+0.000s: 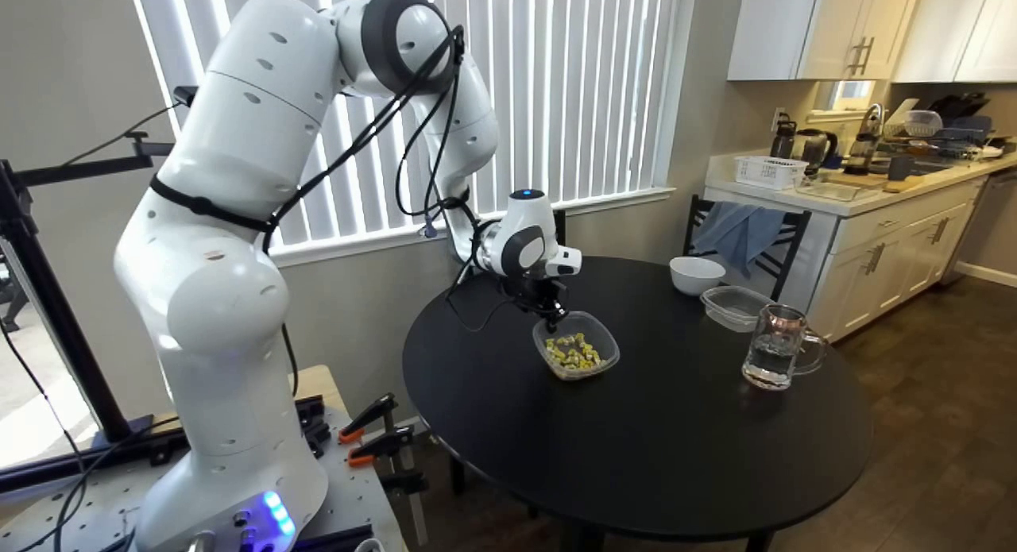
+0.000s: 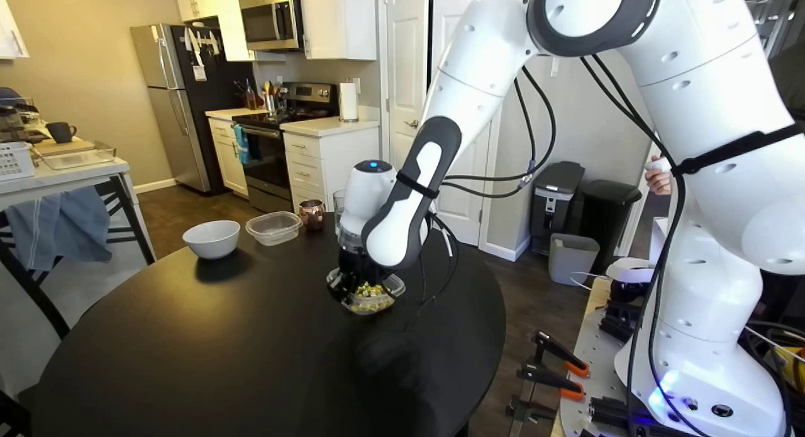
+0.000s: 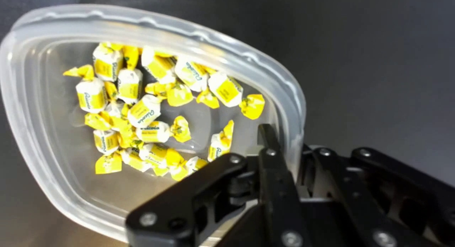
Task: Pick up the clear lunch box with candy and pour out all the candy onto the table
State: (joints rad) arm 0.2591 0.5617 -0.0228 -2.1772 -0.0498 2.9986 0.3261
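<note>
Clear lunch box: open side up at the round black desk; in both exterior views it sits right below the end of the white arm; whether its whole base touches the desk cannot be told
Claw: narrow, pinching the box's wall near a rounded corner; one finger reaches down inside, the opposite one stands outside the rim and is partly hidden
Candy: inside the box, in a loose heap; yellow-and-white twist wrappers, some pieces overlapping; one lies near the inner finger
White bowl: on the desk, upright, well apart from the lunch box; a second clear container stands near it
Glass mug: upright on the desk, near that container; a copper mug shows close by in an exterior view
Chair: dark, beside the desk; a blue cloth hangs over its back
</note>
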